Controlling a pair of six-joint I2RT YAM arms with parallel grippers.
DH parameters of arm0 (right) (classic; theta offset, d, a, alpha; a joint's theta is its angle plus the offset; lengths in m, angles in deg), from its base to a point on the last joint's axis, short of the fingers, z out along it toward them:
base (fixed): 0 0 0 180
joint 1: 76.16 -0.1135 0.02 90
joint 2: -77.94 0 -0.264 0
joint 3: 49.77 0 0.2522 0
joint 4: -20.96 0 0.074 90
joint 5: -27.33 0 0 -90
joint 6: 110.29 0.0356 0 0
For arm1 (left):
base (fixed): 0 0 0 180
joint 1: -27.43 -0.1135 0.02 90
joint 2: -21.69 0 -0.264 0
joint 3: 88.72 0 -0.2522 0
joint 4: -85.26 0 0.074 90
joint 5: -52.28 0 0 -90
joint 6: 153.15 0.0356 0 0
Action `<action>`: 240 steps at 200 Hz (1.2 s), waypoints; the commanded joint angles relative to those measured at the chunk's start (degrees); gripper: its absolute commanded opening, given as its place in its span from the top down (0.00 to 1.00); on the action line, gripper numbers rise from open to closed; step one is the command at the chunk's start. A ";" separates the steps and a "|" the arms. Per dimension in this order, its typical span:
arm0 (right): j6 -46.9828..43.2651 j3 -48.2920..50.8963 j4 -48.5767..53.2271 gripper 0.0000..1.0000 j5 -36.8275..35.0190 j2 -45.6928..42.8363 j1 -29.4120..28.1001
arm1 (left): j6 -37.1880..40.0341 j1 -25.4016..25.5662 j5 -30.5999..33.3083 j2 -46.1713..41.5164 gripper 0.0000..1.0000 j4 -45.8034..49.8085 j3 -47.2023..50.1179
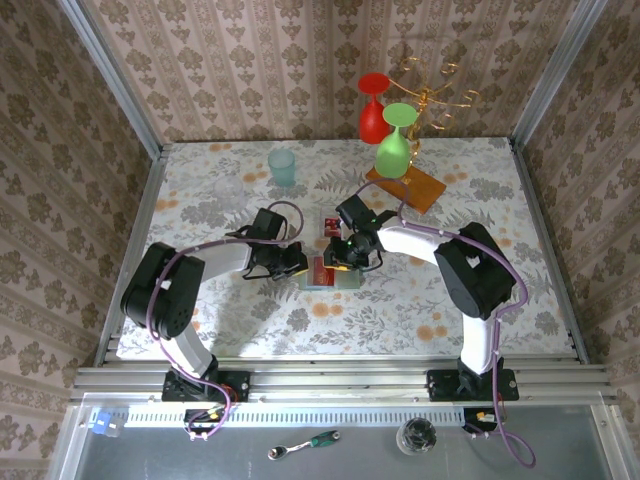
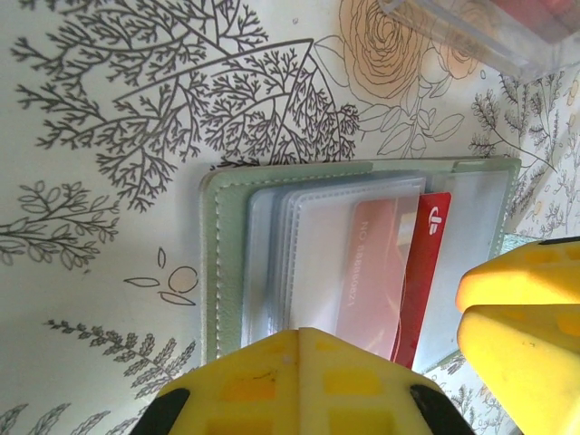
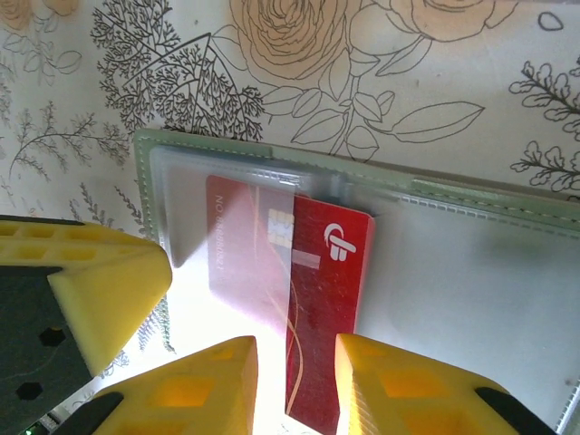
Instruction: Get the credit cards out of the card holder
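L gripper [image 2: 299,349] was pressed together, tips bearing down on the left end of the open card holder [image 2: 219,272], prob. to pin it flat to the floral tablecloth [image 3: 453,54] so it wouldn't drag along w/ the card. Holder lay mid-table betw. the two arms, stitched green border showing, clear sleeves [image 2: 299,227] fanned inside. The red credit card [image 3: 331,272] sat partway out of a sleeve: chip side under plastic, logo side bare. R gripper [image 3: 297,352] stood partly spread at the card's bare end, one finger each side, the outer finger overlapping the card. Whether it was truly nipping the card or only resting on it couldn't be told. Judged step: drawing the card out, not yet free.

Edges/room: the card's bare long edge faced the holder's plain panel, so it had a flat run that way. The two claws were just beside each other over the holder's left and middle, so tight quarters. A clear plastic piece [image 2: 471,36] lay near the holder's far corner. Wooden slab [image 1: 405,187] was well apart.
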 commanded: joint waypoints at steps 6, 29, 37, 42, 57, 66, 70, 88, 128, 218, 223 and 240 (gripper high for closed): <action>-0.71 0.97 0.68 0.69 -0.59 -1.83 0.09 | 1.28 0.49 -0.08 -2.18 0.94 2.20 -1.43; 0.08 1.93 -0.57 0.69 0.37 -1.94 0.39 | 1.30 1.41 -0.39 -2.01 0.94 2.56 -2.28; 0.28 2.14 -0.94 0.69 0.64 -1.96 0.56 | 1.36 1.71 -0.31 -1.77 0.94 2.51 -2.55; 0.43 2.33 -1.07 0.69 0.76 -1.94 0.68 | 1.36 1.81 -0.36 -1.54 0.94 2.54 -2.67; 0.70 2.71 -1.47 0.69 1.12 -1.85 0.95 | 1.35 2.16 -0.76 -0.74 0.94 2.49 -2.91; 0.81 2.83 -1.74 0.70 1.37 -1.89 1.05 | 1.41 2.41 -0.90 -0.38 0.94 2.34 -3.07; 0.81 2.92 -1.84 0.69 1.48 -1.83 1.17 | 1.54 2.55 -0.93 -0.29 0.94 2.33 -3.01; 0.81 2.84 -1.97 0.69 1.84 -1.45 1.23 | 1.75 2.73 -0.84 0.45 0.94 2.43 -2.95; 1.23 3.23 -2.73 0.69 2.54 -0.71 1.49 | 2.16 2.69 0.48 1.84 0.95 2.58 -1.85; 4.13 6.63 -9.32 0.69 7.56 0.94 2.64 | 1.87 2.52 0.92 2.30 0.95 2.64 -1.06; 4.23 6.76 -9.52 0.69 7.64 1.03 2.68 | 1.77 2.52 0.92 2.35 0.95 2.64 -1.06; 4.47 6.87 -9.87 0.70 8.09 1.51 2.81 | 1.78 2.52 0.92 2.48 0.95 2.66 -1.10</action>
